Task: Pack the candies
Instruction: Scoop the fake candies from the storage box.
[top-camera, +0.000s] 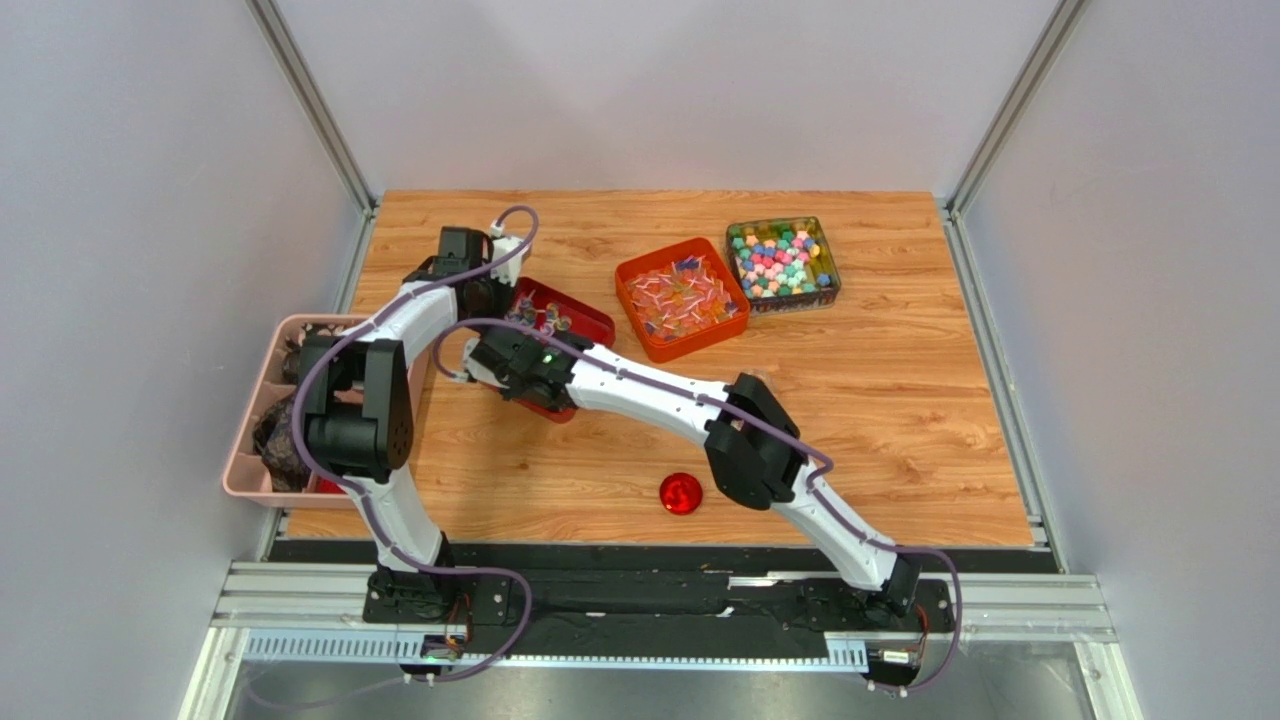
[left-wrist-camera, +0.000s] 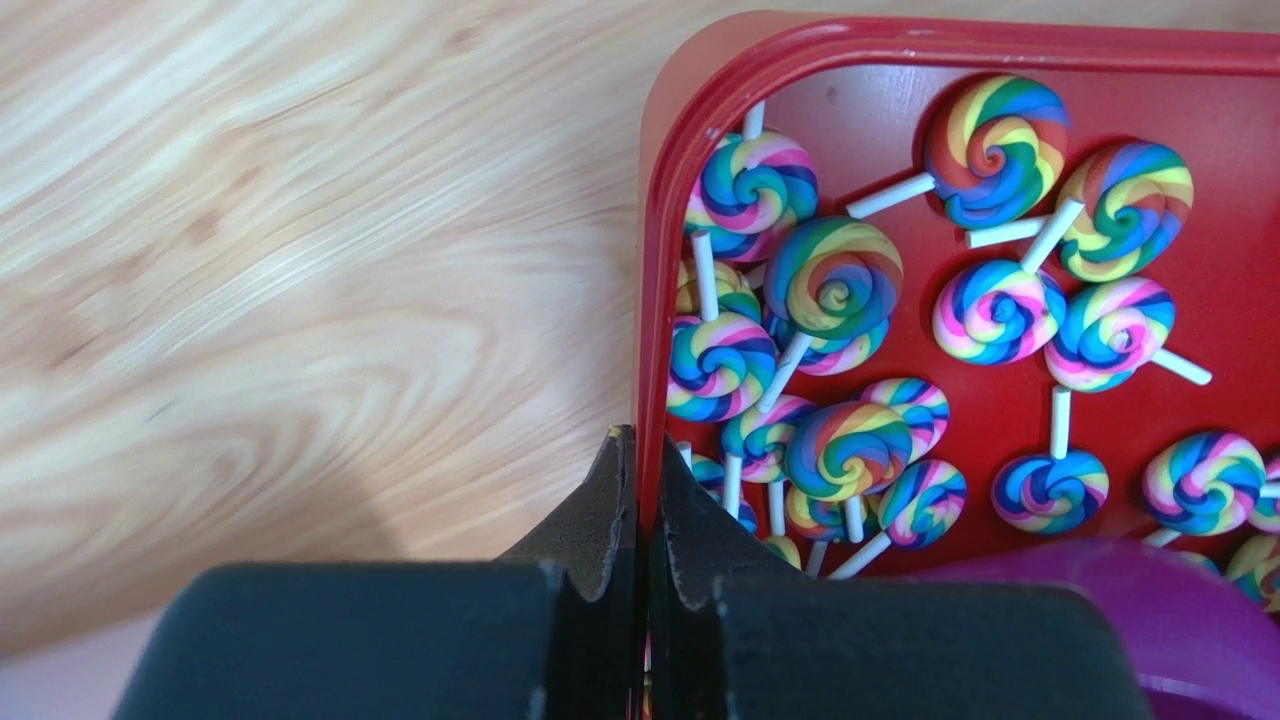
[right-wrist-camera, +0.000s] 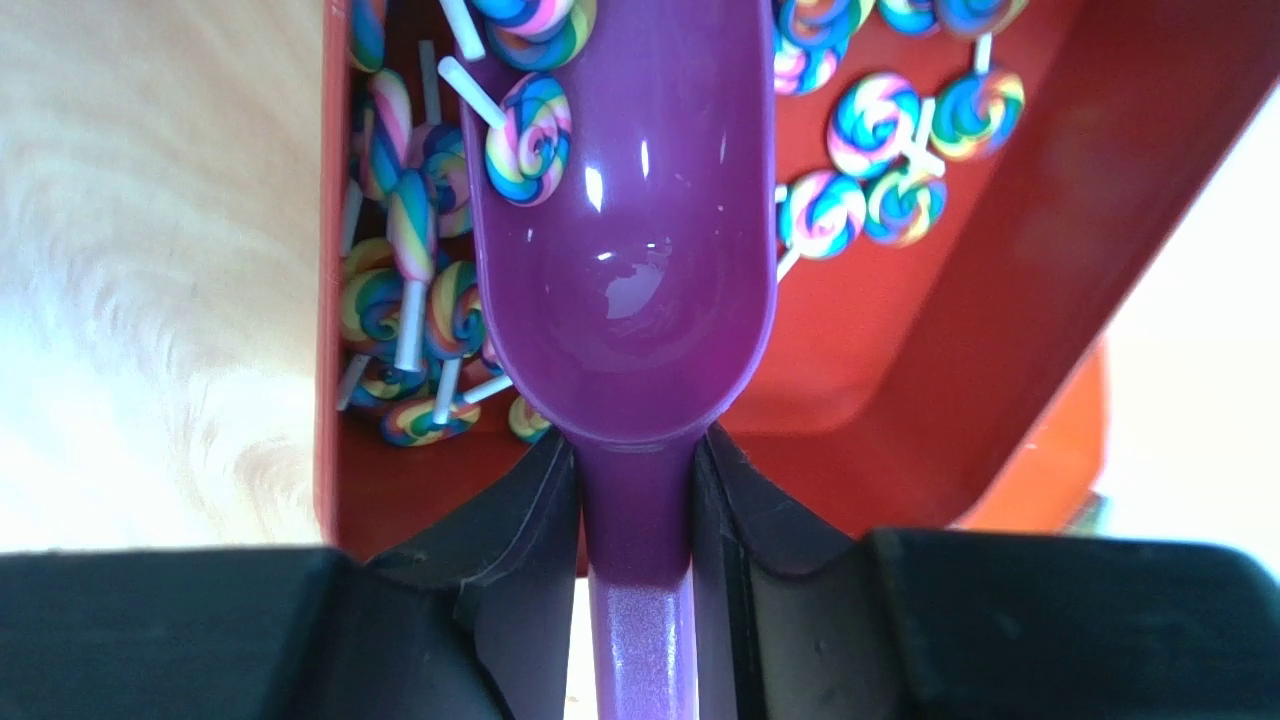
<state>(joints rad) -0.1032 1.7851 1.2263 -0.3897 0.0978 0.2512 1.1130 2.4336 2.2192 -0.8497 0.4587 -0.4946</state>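
**First inspector:** We begin with the left hand (left-wrist-camera: 643, 465). How do we find it?

**Second inspector:** Closed. Its two black fingers pinch the side wall of the red tray (left-wrist-camera: 962, 42), one outside the rim and one inside.

**First inspector:** And the right hand (right-wrist-camera: 639, 465)?

**Second inspector:** Clamped on the handle of a purple scoop (right-wrist-camera: 646, 225). The bowl reaches out over the same red tray. We count one swirl lollipop (right-wrist-camera: 529, 138) lying in it, towards the far end (another at the very lip is cut off by the frame edge, so we leave it uncounted).

**First inspector:** Where do we record the candies?

**Second inspector:** In three places. Loose swirl lollipops (left-wrist-camera: 842, 278) on white sticks lie in the red tray, heaped against the wall the left hand holds and thinner elsewhere. Beyond it on the wooden surface (top-camera: 902, 390) stands an orange tray (top-camera: 637, 318) of small candies on sticks. Just beside that is a clear box (top-camera: 830, 270) of round candies (top-camera: 778, 261) in mixed colours.

**First inspector:** Anything else?

**Second inspector:** A round red lid (top-camera: 681, 492) lies near the front edge, well apart from the trays. A pink bin (top-camera: 236, 435) stands at the left edge.
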